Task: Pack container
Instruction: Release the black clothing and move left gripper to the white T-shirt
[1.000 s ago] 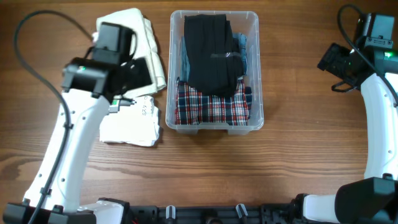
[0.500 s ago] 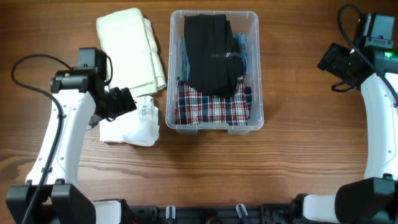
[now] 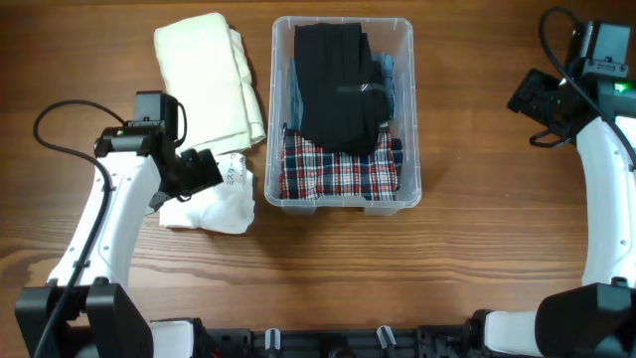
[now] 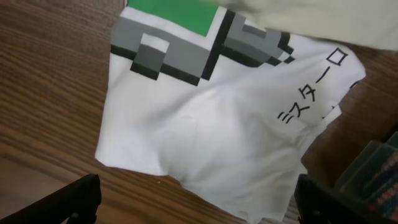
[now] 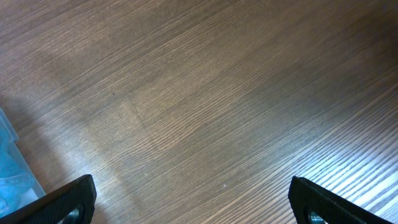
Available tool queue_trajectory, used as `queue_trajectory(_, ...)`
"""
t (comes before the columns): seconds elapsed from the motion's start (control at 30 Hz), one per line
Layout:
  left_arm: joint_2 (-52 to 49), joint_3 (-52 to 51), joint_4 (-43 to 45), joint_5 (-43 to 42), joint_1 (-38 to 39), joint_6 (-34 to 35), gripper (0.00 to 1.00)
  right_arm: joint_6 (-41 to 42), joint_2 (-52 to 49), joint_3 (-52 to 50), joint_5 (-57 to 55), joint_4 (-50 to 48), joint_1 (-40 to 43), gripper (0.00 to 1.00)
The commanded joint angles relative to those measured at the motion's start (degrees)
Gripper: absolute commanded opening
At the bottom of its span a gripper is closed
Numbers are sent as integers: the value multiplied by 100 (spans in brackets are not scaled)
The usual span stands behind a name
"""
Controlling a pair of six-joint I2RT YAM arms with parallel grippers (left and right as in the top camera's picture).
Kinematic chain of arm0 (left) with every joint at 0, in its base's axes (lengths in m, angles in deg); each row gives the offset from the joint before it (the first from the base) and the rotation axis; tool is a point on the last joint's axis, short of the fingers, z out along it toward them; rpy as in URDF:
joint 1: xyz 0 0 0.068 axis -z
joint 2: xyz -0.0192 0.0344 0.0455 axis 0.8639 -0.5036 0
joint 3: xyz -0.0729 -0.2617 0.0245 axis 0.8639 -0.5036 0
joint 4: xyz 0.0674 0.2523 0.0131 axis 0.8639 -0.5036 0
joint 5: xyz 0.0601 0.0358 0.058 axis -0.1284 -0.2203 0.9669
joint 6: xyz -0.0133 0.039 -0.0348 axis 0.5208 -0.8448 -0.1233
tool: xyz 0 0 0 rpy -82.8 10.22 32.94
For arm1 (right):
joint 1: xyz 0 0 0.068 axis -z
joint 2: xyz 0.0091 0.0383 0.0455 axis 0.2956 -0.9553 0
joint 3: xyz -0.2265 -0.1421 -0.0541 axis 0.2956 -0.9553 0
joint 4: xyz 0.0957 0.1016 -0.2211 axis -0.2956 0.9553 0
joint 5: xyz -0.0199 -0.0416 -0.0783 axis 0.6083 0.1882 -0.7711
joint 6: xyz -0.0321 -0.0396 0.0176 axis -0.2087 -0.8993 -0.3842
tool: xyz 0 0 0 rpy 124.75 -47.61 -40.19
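Note:
The clear plastic container (image 3: 409, 40) stands at the table's middle back. It holds a black garment (image 3: 338, 85), a red plaid garment (image 3: 338, 171) and some blue cloth. A folded white T-shirt (image 3: 214, 199) with a pixel print lies left of the container; it fills the left wrist view (image 4: 224, 130). A folded cream garment (image 3: 207, 75) lies behind it. My left gripper (image 3: 204, 171) is open just above the white T-shirt, its fingertips (image 4: 74, 202) wide apart and empty. My right gripper (image 3: 527, 96) is open over bare table at the far right.
The container's corner (image 4: 376, 171) shows at the right edge of the left wrist view. The right wrist view shows wooden table (image 5: 205, 106) and a bit of the container's edge (image 5: 12, 168) at the left.
My left arm has swung back from over the cream garment and come down toward the white T-shirt. The right arm has not moved.

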Motion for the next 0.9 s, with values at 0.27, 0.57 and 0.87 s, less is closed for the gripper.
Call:
queue_trajectory(0.27,-31,-120,219,855,-332,-17,100,68,9,50,-55,-11,-13,100)
queue_trajectory(0.57,-42,-994,1274,380,-678,55,100,68,9,50,-55,-9,-13,100)
queue_trajectory(0.87,-42,-1532,2002,96,-675,57,100,68,9,50,-55,-9,-13,100)
